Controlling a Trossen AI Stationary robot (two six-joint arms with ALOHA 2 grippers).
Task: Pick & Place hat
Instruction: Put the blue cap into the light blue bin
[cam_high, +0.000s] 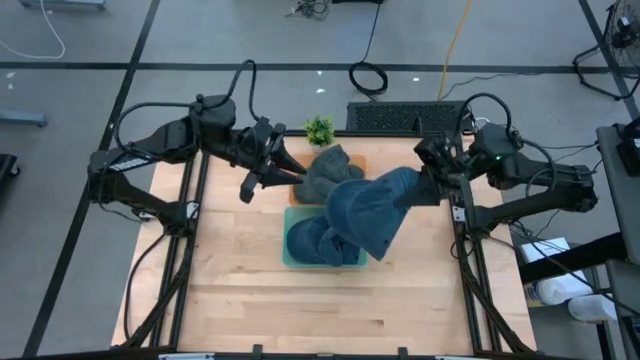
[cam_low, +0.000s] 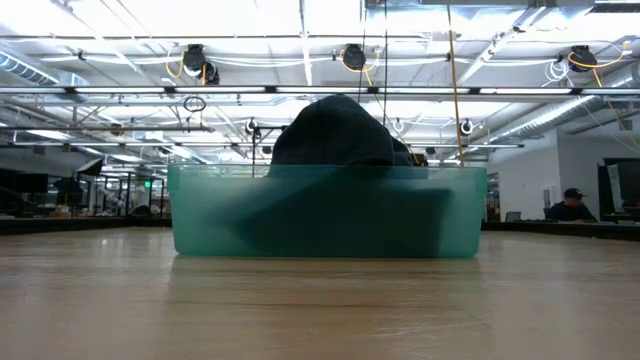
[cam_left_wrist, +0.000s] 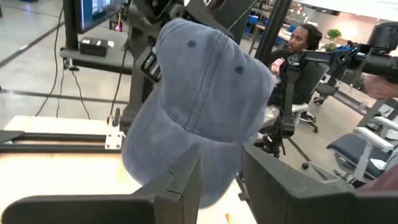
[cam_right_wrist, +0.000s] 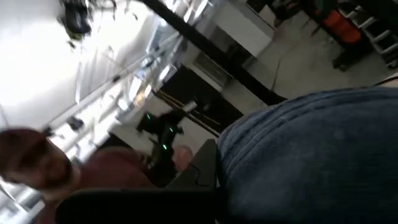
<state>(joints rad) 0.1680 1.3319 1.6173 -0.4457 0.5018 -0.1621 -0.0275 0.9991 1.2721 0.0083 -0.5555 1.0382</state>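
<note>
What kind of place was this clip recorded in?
Most likely an open-plan robotics lab or workshop, not a home. The low view shows an industrial ceiling with exposed pipes. Office chairs with a seated person show in the left wrist view, and cables trail over the floor.

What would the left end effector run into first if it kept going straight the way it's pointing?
Most likely the gray hat it grips: the left end effector points right at it. Beyond lies the blue hat, though depth is unclear.
</note>
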